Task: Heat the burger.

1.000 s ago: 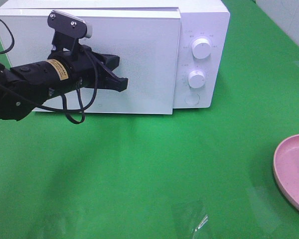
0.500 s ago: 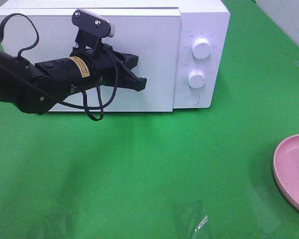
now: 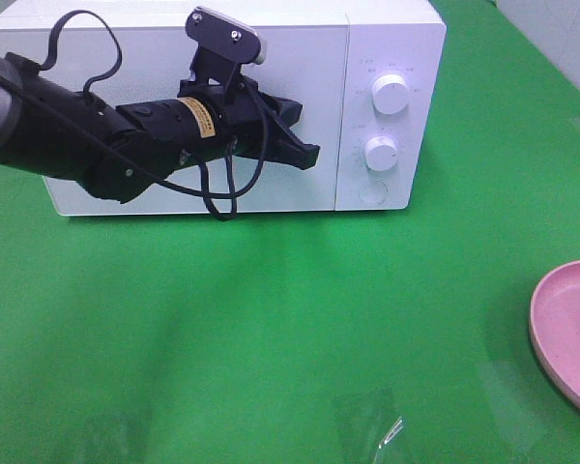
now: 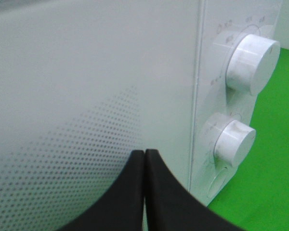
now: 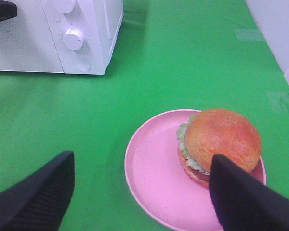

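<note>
Shifted rightward along the white microwave oven (image 3: 222, 106): black left gripper (image 3: 307, 153), jaws pressed together, empty. Black right gripper (image 5: 139, 192): spread wide above the golden-bunned burger (image 5: 219, 144) on the round pink plate (image 5: 154, 178)

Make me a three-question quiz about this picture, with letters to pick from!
1. Where is the burger?
A. on the pink plate
B. inside the microwave
C. on the green table

2. How many round knobs does the microwave have?
A. one
B. two
C. four

3. How are the left gripper fingers?
A. wide open
B. pressed together
C. holding the burger

Answers: 1 A, the right wrist view shows it resting on the plate. 2 B, two white knobs sit one above the other. 3 B, the left wrist view shows the tips touching with nothing between.
</note>
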